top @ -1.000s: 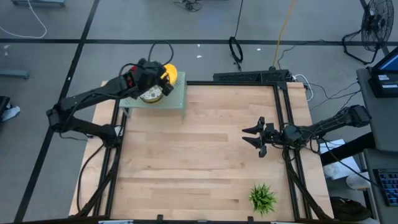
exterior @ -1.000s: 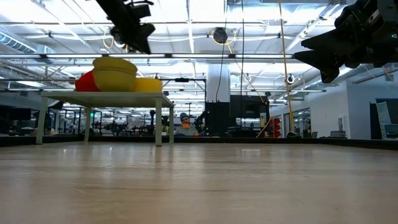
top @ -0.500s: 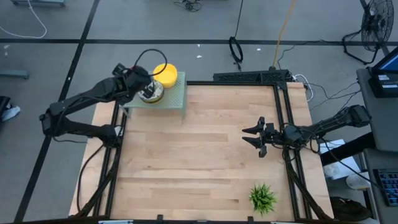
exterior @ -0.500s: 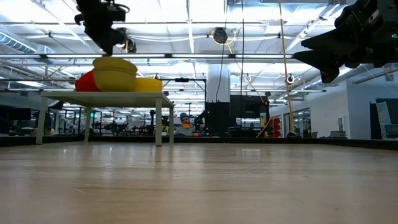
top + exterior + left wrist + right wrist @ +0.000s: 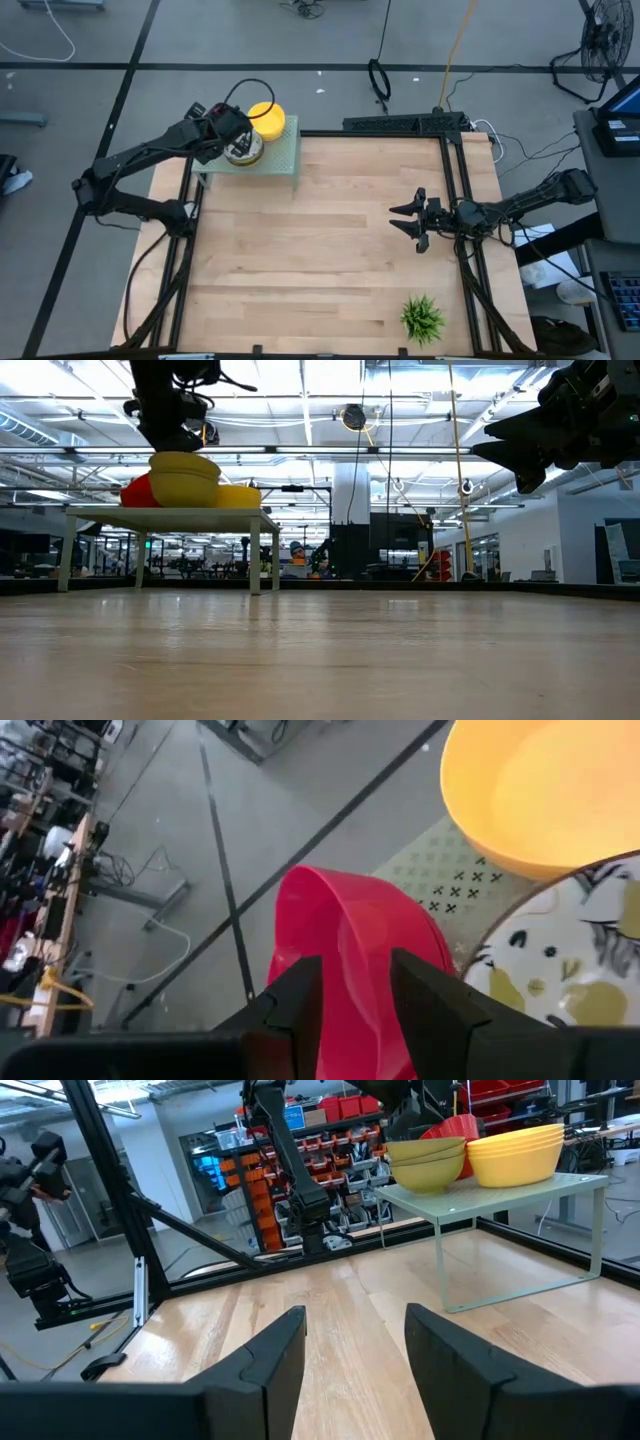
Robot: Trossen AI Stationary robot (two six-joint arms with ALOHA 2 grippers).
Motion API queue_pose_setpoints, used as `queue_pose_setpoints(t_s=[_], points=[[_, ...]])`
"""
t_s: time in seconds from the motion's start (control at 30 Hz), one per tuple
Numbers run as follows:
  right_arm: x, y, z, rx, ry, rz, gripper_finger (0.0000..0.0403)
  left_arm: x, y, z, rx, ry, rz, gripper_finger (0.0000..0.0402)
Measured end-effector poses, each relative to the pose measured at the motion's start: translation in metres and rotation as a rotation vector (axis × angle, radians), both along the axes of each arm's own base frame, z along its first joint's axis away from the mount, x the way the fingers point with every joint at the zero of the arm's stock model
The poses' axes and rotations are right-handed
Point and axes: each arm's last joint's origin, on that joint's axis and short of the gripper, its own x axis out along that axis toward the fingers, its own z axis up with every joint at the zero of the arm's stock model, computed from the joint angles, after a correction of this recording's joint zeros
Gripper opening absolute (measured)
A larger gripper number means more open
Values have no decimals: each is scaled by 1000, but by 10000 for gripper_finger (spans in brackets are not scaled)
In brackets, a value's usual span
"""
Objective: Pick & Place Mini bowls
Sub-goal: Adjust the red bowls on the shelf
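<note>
The wooden bench [image 5: 320, 250] carries a small pale green raised shelf [image 5: 272, 160] at its far left corner, and the mini bowls sit there in stacks. The left tool [image 5: 228, 128] hangs over that shelf, right above the bowls. In the left wrist view its two dark fingers [image 5: 300, 1005] stand a little apart with the rim of a red bowl [image 5: 350, 960] between them; whether they grip it or only straddle it cannot be told. Just beyond the fingers lies a yellow bowl [image 5: 545, 790], and beside the red one a white bowl with a dark and olive-yellow pattern [image 5: 570, 960]. In the low view the tool sits directly above a yellow stack [image 5: 185, 478], with red bowls [image 5: 136, 491] behind it.

The right tool [image 5: 412, 220] hovers well apart, above the bench's right side, its fingers partly open and holding nothing. A small green plant [image 5: 422, 317] stands near the front edge, on that tool's side.
</note>
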Motion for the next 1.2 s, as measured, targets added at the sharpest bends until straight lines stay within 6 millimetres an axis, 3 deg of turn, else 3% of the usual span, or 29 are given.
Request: queue_pose_setpoints(t_s=[0.33, 0.67, 0.93, 1.2], points=[[0, 0, 0, 0, 0, 0, 161, 7, 13, -14, -130, 4, -45, 122], [0, 0, 0, 0, 0, 0, 161, -1, 10, 0, -7, 31, -18, 122], [0, 0, 0, 0, 0, 0, 160, -7, 6, 14, 76, -49, -10, 122], [0, 0, 0, 0, 0, 0, 160, -6, 10, 12, 80, -49, 8, 122]])
